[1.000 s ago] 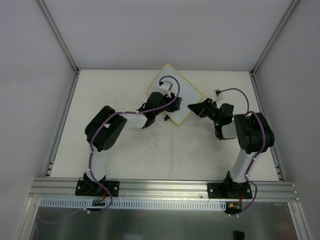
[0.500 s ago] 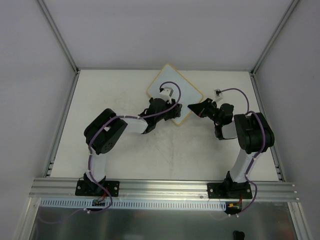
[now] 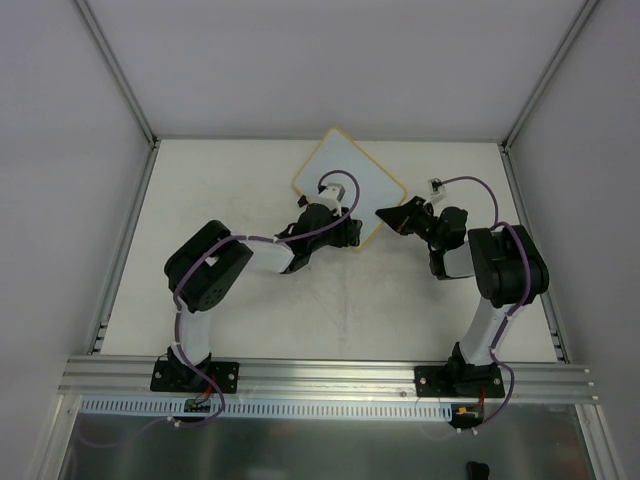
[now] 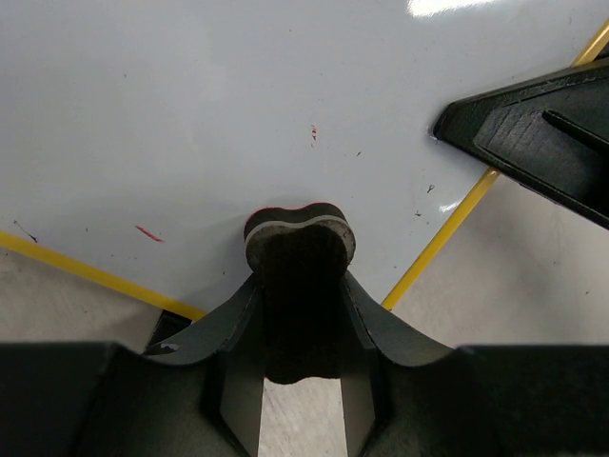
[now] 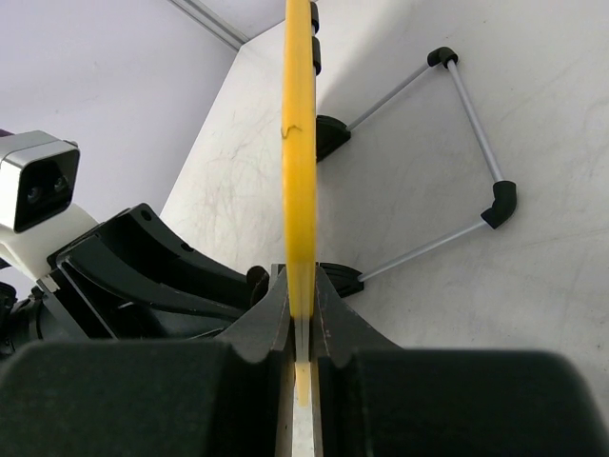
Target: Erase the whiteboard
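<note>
The left end effector (image 4: 302, 281) is pressing its pinched eraser (image 4: 301, 249) onto the whiteboard (image 4: 190, 114) at the bench's (image 3: 250, 300) far middle (red flecks (image 4: 147, 232) are showing). The right end effector (image 5: 301, 290) is clamping only the board's thin edge, so hard wiping is risking twisting it loose.

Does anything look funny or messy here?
The whiteboard sits turned cornerwise, its edge pinched by the right gripper. Small red marks show near the eraser that the left gripper holds.
</note>
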You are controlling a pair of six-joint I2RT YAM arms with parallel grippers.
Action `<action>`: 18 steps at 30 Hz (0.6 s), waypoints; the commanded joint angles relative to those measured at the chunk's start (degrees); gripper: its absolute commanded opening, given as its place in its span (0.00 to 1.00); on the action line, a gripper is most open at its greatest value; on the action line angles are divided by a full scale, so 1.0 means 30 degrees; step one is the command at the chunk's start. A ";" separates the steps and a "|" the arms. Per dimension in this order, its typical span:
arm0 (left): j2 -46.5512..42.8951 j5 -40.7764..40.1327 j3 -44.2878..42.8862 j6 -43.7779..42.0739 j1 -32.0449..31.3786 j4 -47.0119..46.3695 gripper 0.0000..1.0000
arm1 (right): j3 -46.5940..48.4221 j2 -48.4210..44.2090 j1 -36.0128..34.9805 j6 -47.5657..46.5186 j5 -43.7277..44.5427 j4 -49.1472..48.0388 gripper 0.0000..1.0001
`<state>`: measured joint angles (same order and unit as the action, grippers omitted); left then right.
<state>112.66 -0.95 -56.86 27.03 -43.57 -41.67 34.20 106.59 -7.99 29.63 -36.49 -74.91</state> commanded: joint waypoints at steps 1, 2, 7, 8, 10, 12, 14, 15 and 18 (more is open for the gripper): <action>0.0240 0.0550 -0.0818 -0.0277 -0.0068 0.3921 0.00 | 0.0232 -0.0138 -0.0354 -0.0178 -0.1431 -0.4296 0.00; 0.0152 0.0783 -0.1228 -0.0394 0.0137 0.4306 0.00 | 0.0203 -0.0138 -0.0326 -0.0178 -0.1459 -0.4296 0.00; -0.0201 0.1956 -0.3894 -0.0483 0.2096 0.6240 0.00 | 0.0232 -0.0138 -0.0325 -0.0178 -0.1459 -0.4296 0.00; -0.0113 0.2103 -0.4362 -0.0744 0.2334 0.6998 0.00 | 0.0232 -0.0109 -0.0325 -0.0207 -0.1460 -0.4296 0.00; 0.0384 0.2337 -0.6119 -0.0864 0.2774 0.7968 0.00 | 0.0232 -0.0109 -0.0326 -0.0178 -0.1459 -0.4296 0.00; 0.0793 0.2921 -0.7580 -0.0864 0.3331 0.8556 0.00 | 0.0203 -0.0109 -0.0325 -0.0178 -0.1460 -0.4296 0.00; 0.1058 0.3100 -0.8522 -0.1271 0.3449 0.8820 0.00 | 0.0261 -0.0109 -0.0296 -0.0178 -0.1460 -0.4296 0.00; 0.1349 0.3216 -0.9484 -0.1419 0.3450 0.9025 0.00 | 0.0262 -0.0080 -0.0296 -0.0178 -0.1460 -0.4296 0.00; 0.2110 0.4676 -1.1038 -0.1771 0.3421 0.8969 0.00 | 0.0291 -0.0021 -0.0296 -0.0178 -0.1460 -0.4296 0.00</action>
<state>117.03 7.40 -84.82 24.38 -32.01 -16.36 34.20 106.59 -8.01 29.78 -36.91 -75.16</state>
